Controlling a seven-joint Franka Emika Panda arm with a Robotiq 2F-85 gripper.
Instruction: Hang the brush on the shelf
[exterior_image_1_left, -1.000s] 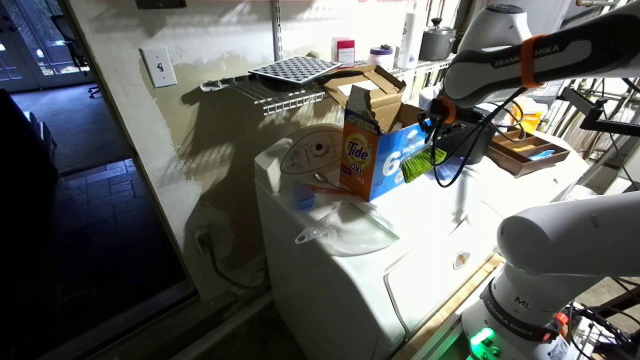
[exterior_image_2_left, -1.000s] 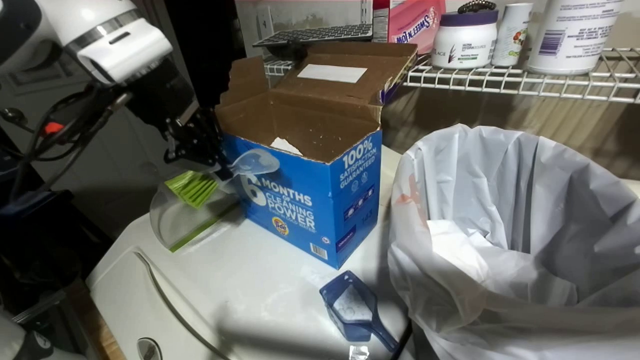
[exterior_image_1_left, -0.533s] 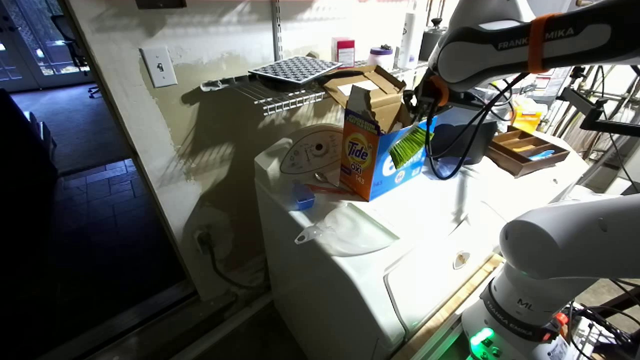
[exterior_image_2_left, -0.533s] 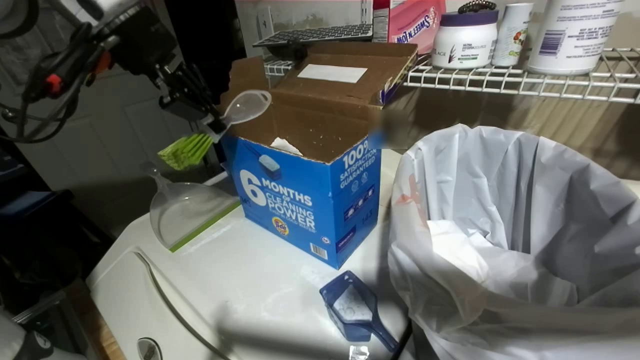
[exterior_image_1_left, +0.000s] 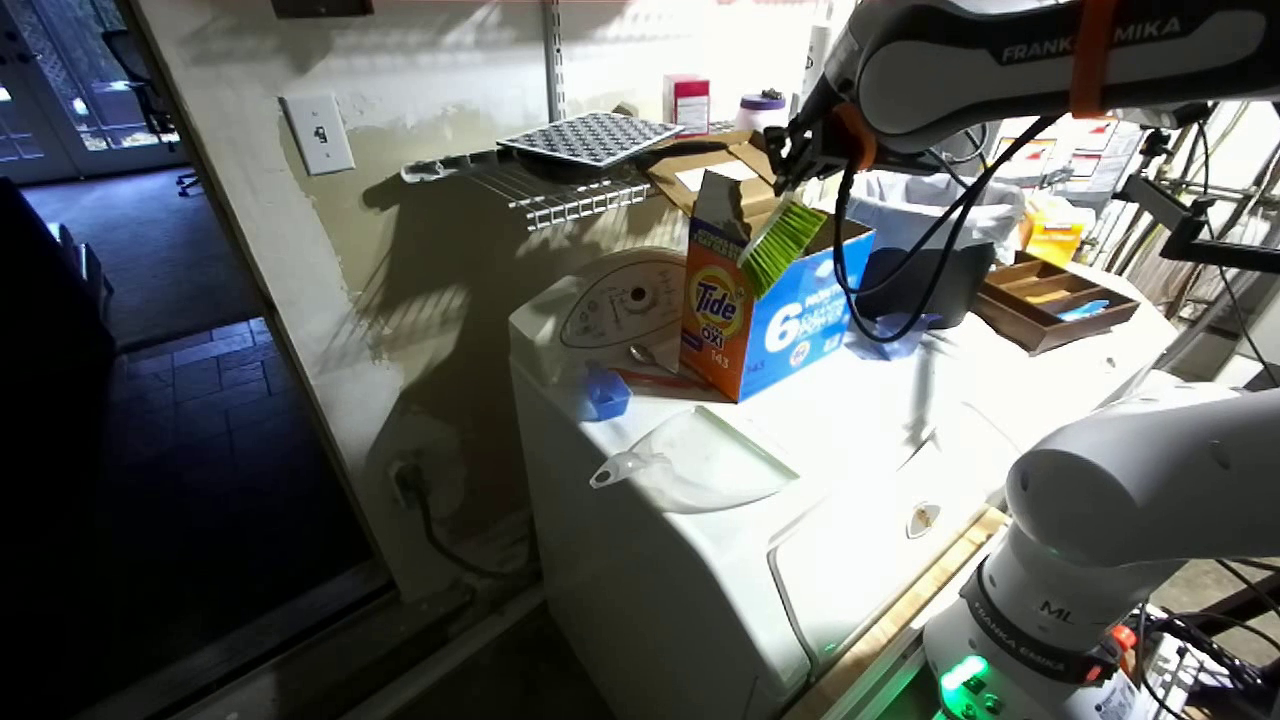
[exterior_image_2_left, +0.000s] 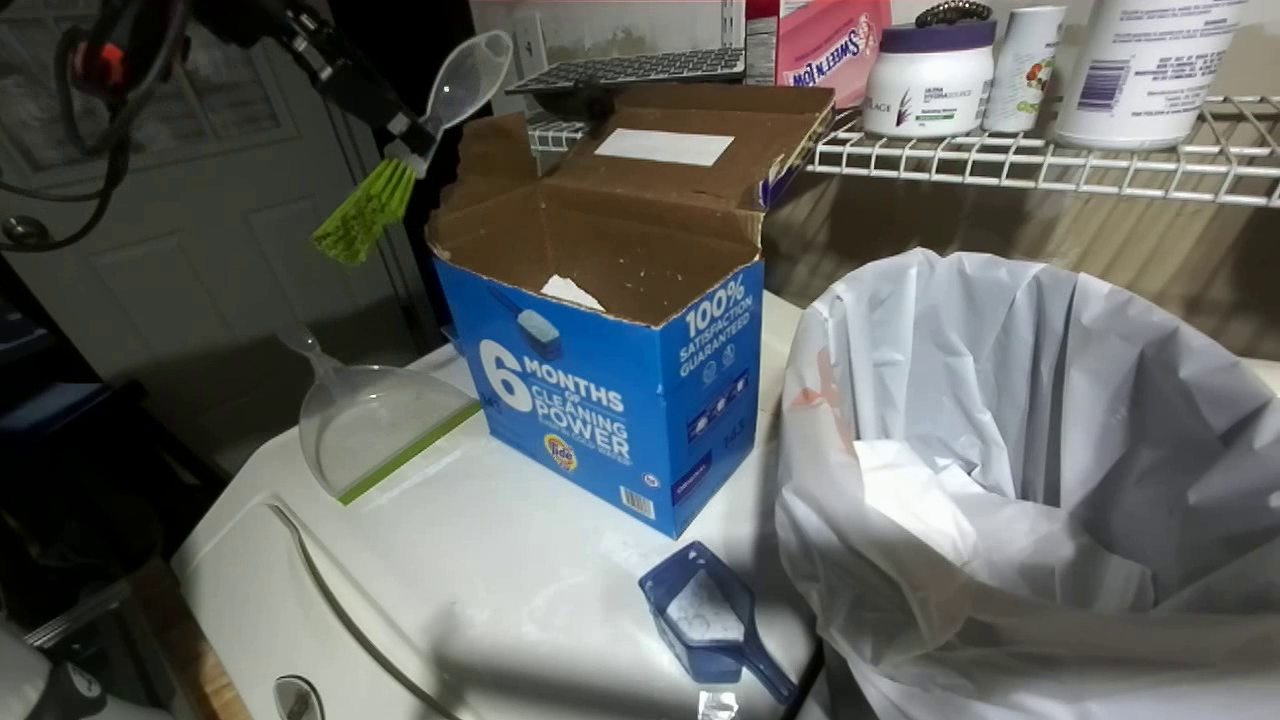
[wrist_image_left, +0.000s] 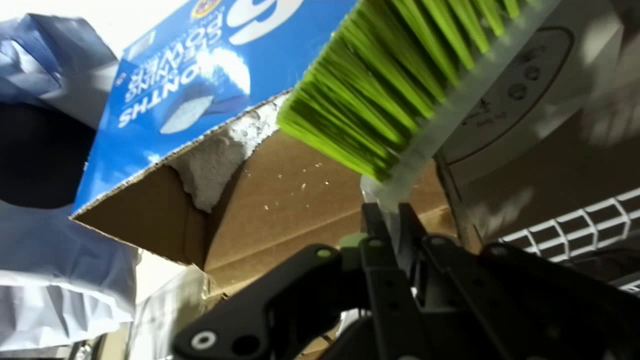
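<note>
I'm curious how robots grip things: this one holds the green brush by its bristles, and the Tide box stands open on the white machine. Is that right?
Not quite: the gripper holds the brush by its clear handle, not its bristles, as the wrist view and an exterior view show. The Tide box does stand open on the white machine.

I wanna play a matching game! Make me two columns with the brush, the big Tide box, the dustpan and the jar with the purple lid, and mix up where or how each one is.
Things:
1. brush
2. Tide box
3. dustpan
4. purple-lidded jar

Where or how:
A. on the wire shelf
B. see-through, with a green edge
C. held by the gripper
D. standing with its top open

Right pairs: 1-C, 2-D, 3-B, 4-A
</note>
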